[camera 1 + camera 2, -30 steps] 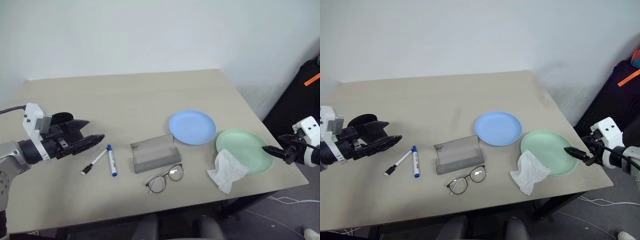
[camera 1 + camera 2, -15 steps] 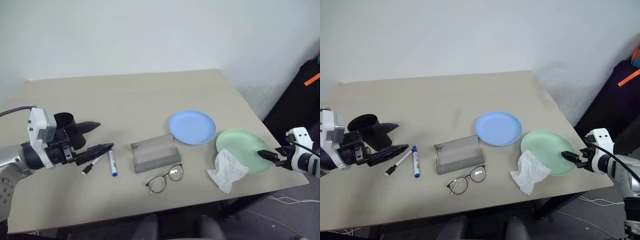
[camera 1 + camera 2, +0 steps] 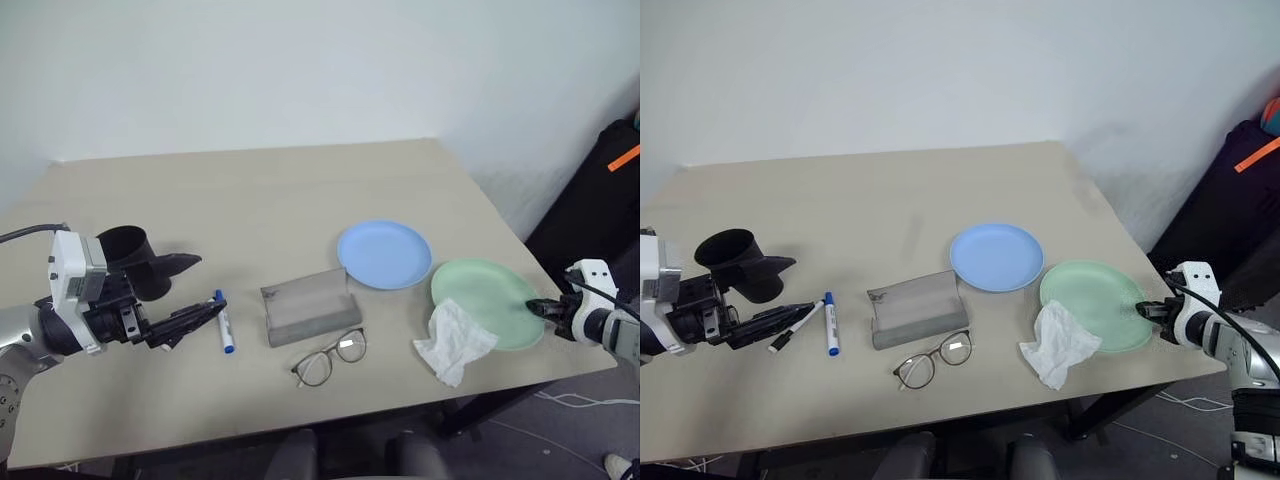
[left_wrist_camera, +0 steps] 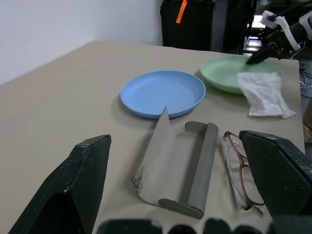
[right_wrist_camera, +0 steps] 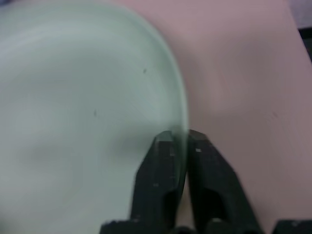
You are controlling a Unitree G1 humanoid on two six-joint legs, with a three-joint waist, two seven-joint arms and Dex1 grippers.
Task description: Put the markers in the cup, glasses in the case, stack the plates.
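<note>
Where the right gripper (image 5: 179,141) meets the green plate (image 3: 485,296), the right wrist view is smeared, yet its two fingers show pressed together on the plate's near right rim, pinching that edge. Its arm reaches in low from the table's (image 3: 300,190) right corner, fingers aimed leftward and slightly down. A crumpled tissue (image 3: 453,342) lies over the plate's near left edge, hiding that part of the rim, just left of this gripper. The plate is mint, round and shallow; the blue plate (image 3: 384,254), the same shape, sits beyond it and farther left, the two nearly touching.

The left gripper (image 3: 190,290) is held low over the table's left side, pointing rightward, its fingers spread wide with nothing between them. The lower finger covers most of the black-capped marker (image 3: 786,333), so only a short stretch shows. The blue-capped marker (image 3: 223,320) lies just past the fingertips, white with blue ends. The cup (image 3: 134,257), matte black, stands just behind the upper finger, partly masked by it; whether they touch cannot be told.

Farther right of that hand, the glasses (image 3: 330,359) lie nearest the front edge, thin dark frames, lenses clear. Just behind them is the grey case (image 3: 310,306), lid folded open.
</note>
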